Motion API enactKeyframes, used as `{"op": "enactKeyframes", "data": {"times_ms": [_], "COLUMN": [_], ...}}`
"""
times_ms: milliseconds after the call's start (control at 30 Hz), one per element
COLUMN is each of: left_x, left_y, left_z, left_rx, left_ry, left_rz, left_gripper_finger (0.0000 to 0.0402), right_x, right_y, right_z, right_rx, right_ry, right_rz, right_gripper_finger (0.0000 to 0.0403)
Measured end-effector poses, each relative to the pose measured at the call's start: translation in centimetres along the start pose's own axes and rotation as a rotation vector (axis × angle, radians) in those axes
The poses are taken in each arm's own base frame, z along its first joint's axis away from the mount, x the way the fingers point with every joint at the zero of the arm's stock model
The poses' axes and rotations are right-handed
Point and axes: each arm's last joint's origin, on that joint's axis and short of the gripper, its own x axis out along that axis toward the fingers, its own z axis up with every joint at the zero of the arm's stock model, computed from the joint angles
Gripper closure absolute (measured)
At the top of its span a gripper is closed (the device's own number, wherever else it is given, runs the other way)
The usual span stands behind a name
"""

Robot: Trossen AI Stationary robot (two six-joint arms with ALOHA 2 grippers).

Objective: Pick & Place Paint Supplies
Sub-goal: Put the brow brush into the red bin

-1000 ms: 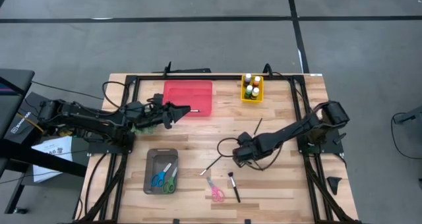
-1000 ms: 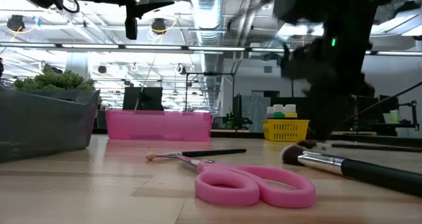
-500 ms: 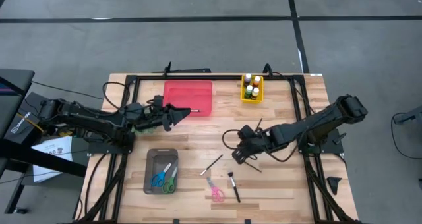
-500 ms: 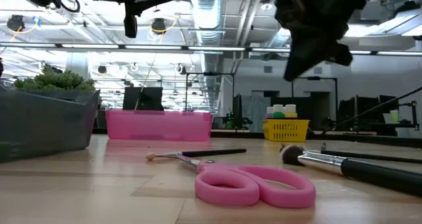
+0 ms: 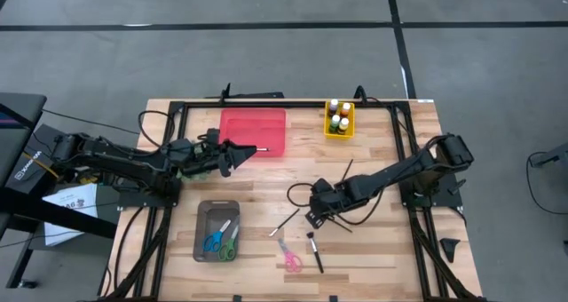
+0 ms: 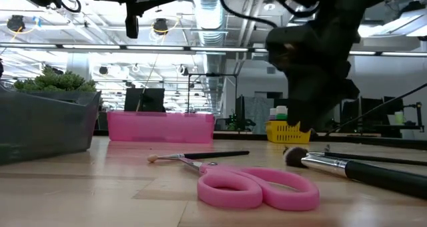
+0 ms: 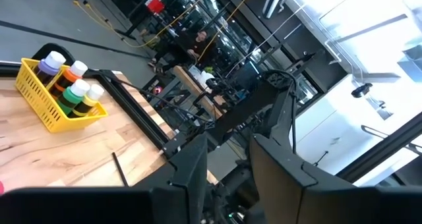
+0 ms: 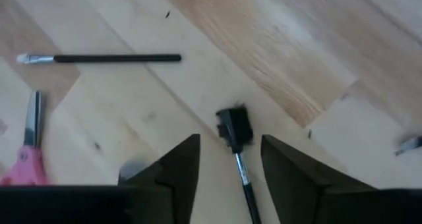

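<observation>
Right now the right tool (image 5: 312, 220) hovers low over the table (image 5: 382, 249) in the lower middle of the high view, its fingers (image 8: 178, 168) apart and empty. Directly ahead of it, seen between those fingers in the right wrist view, lies the wide black-bristled brush (image 8: 236, 137), its bristle head just beyond the fingertips and its handle running back between them. In the high view that same brush (image 5: 314, 251) sits just below the tool, not touched. A thinner dark-handled brush (image 5: 284, 222) lies flat just left of the tool, with the pink scissors (image 5: 289, 257) below it. A third thin brush (image 5: 345, 170) lies up and to the right, close beside the right arm.

Over at the upper middle of the high view, the yellow basket (image 5: 338, 131) holds the paint bottles (image 5: 338, 115) upright, well apart from both tools. The left tool (image 5: 236, 152) hangs at the left edge of the pink tray (image 5: 266, 123), its fingers (image 7: 191, 174) parted by a narrow gap; a thin pale-tipped stick seems to jut from it over the tray, though whether it is held cannot be told. The grey bin (image 5: 203, 238) at the lower left holds blue and green scissors.
</observation>
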Motion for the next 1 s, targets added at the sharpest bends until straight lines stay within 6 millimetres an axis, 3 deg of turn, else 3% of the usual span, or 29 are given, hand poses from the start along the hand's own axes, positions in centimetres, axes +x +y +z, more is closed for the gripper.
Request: {"op": "enactKeyframes", "data": {"times_ms": [333,667,1000], "left_x": [0.0,0.0,0.0], "left_y": [0.0,0.0,0.0], "left_z": [0.0,0.0,0.0], "left_rx": [-0.002,-0.003,-0.004], "left_ry": [0.0,0.0,-0.002], "left_rz": [-0.001,-0.002,-0.004], "left_gripper_finger": [0.0291,0.0291,0.0291], "right_x": [0.4,4.1,4.6], "right_y": [-0.2,-0.2,-0.1], "right_z": [0.3,-0.6,-0.7], "right_rx": [-0.008,-0.034,-0.055], "right_ry": [-0.016,0.074,0.081], "right_rz": [-0.019,-0.077,-0.104], "right_gripper_finger": [0.021,0.0216,0.024]}}
